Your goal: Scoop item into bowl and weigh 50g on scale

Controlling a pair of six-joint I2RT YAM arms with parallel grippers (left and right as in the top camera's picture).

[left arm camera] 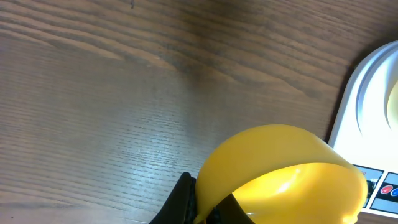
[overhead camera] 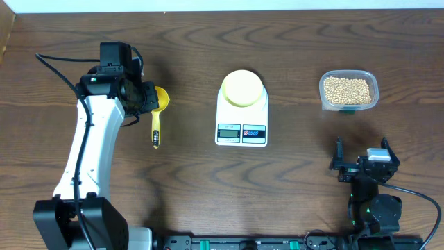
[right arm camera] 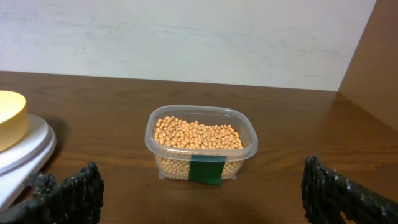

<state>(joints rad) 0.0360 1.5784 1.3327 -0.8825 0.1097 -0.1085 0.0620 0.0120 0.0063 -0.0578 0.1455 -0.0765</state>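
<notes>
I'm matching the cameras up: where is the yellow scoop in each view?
Overhead: scoop left of centre, left of the scale.
Left wrist: bottom, centre to right, close up.
Right wrist: not in it.
Shared landmark: scale, central overhead, right edge in left wrist, left edge in right wrist.

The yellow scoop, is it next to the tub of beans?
No, the scoop is left of the scale, by the left hand.
</notes>
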